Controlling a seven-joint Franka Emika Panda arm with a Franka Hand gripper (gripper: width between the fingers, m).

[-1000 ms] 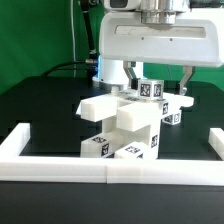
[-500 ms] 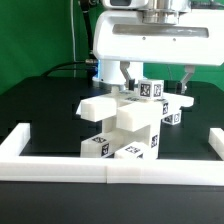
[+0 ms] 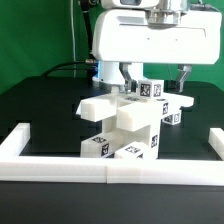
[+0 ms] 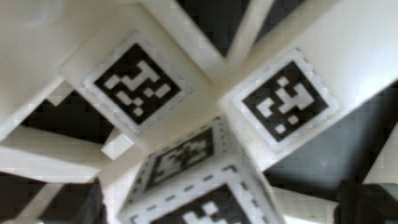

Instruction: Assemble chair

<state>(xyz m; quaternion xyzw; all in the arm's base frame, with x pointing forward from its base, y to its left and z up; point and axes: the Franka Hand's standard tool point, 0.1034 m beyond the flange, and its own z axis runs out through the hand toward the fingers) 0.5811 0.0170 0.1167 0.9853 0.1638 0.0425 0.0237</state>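
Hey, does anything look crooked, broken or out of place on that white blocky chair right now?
Nothing looks broken or fallen. The chunky white plastic chair stands in one piece on the black table, though turned at an angle to the low white border wall. The white pincer hangs open over it.

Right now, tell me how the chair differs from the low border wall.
The chair bears black-and-white square tags; the border wall is plain. The chair is a stack of blocks standing tall in the middle of the table; the border wall lies low around the chair's front and sides. Both are white.
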